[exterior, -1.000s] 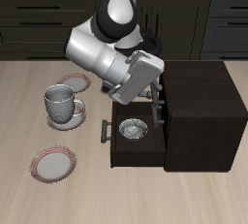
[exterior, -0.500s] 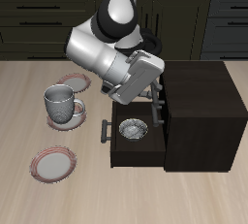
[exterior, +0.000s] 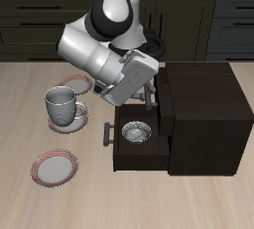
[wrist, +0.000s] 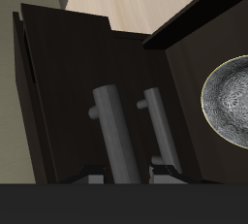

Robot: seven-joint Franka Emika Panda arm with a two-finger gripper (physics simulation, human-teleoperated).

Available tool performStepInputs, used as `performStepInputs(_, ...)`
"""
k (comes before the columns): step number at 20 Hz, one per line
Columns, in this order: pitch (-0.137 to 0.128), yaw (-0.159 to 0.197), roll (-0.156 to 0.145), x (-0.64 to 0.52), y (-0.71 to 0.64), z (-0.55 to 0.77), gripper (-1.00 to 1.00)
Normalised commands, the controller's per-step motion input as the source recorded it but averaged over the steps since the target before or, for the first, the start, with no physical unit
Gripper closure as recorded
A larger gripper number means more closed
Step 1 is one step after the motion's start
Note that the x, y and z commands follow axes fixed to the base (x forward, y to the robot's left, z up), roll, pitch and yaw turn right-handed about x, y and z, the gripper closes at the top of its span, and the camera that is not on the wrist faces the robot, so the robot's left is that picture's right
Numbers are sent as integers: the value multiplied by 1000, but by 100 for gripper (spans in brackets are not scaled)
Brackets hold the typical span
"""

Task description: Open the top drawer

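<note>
Currently: dark brown wooden top drawer (exterior: 162,99), directly ahead of the fingers (wrist: 92,177); likely rigid, sliding, moderately heavy. Best hold: grey metal bar handle (exterior: 151,96), mid-span. Whether the fingers are clenched cannot be told; tips barely visible.

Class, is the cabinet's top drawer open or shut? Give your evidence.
Open: the top drawer is pulled out from the cabinet, and a bowl shows in the bottom drawer.

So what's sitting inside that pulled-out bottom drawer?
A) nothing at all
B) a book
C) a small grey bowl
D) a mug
C: a small grey bowl lies in the open bottom drawer of the dark cabinet, while the mug stands out on the table.
</note>
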Motion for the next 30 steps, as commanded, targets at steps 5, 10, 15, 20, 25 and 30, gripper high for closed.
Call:
performStepInputs(5, -18, 7, -45, 17, -400, 102, 100)
performStepInputs(10, -13, 17, -41, -28, -351, 74, 100)
performStepInputs(15, -23, 4, -47, -35, -427, 127, 100)
performStepInputs(20, -29, 14, -72, -51, -617, 231, 100)
performStepInputs(25, -17, 26, -48, -139, -658, 176, 100)
performStepInputs(30, -7, 11, -78, -50, -597, 81, 100)
